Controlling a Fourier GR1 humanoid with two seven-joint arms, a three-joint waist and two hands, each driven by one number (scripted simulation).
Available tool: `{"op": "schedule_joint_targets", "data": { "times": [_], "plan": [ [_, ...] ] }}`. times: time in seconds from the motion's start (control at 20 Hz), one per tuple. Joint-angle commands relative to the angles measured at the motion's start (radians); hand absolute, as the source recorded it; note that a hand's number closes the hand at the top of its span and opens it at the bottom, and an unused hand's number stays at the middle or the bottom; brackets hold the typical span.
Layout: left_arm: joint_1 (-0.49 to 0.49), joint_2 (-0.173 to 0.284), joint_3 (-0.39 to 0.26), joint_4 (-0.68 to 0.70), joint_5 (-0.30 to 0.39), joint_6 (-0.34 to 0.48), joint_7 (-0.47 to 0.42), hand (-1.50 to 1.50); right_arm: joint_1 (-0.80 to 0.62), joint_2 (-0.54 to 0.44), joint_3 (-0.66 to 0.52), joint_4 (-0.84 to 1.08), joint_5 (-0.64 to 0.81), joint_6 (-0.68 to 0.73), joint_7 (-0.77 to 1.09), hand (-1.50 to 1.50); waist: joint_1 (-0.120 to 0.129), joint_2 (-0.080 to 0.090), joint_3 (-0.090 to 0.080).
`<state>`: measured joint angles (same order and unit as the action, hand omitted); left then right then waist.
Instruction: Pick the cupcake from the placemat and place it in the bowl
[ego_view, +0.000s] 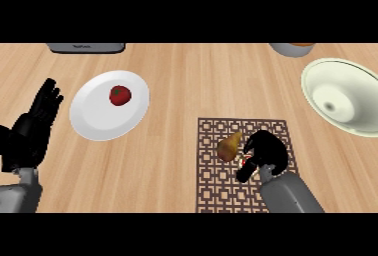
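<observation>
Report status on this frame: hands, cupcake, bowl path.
Left robot hand open, resting at left edge. Right robot hand curled over cupcake on placemat. Pear alongside. Bowl upper right, path unobstructed.

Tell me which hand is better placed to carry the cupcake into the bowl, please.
The right hand. It is curled over the placemat, apparently round the cupcake, and the bowl lies on its side of the counter. The left hand rests open at the far left, beyond the plate.

A: Plate (103, 117) at nine o'clock on the counter (199, 80)?
B: White, tomato (120, 95) on its upper part.
A: Top edge?
B: Grey appliance (86, 47) at eleven, cut off. Grey pot (293, 49) at one, orange inside.
</observation>
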<state>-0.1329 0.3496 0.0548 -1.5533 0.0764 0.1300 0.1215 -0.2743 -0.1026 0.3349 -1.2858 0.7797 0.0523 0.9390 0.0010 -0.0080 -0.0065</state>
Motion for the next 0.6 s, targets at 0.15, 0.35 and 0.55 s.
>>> {"op": "schedule_joint_targets", "data": {
  "times": [0.15, 0.35, 0.55],
  "plan": [
    [-0.044, -0.016, -0.016, 0.004, -0.014, -0.010, 0.019, 0.00, -0.388, -0.064, -0.193, 0.358, -0.039, 0.037, -0.130, 1.50, 0.039, 0.023, 0.008],
    [-0.045, -0.058, -0.047, 0.042, -0.043, 0.007, -0.020, 0.00, -0.547, -0.089, -0.213, 0.567, 0.035, -0.058, -0.184, 1.50, 0.049, 0.029, 0.007],
    [0.017, -0.030, -0.020, 0.000, -0.034, -0.021, -0.024, 0.00, -0.617, -0.096, -0.186, 0.599, 0.108, -0.092, -0.164, 1.50, 0.026, 0.013, 0.007]
  ]
}}
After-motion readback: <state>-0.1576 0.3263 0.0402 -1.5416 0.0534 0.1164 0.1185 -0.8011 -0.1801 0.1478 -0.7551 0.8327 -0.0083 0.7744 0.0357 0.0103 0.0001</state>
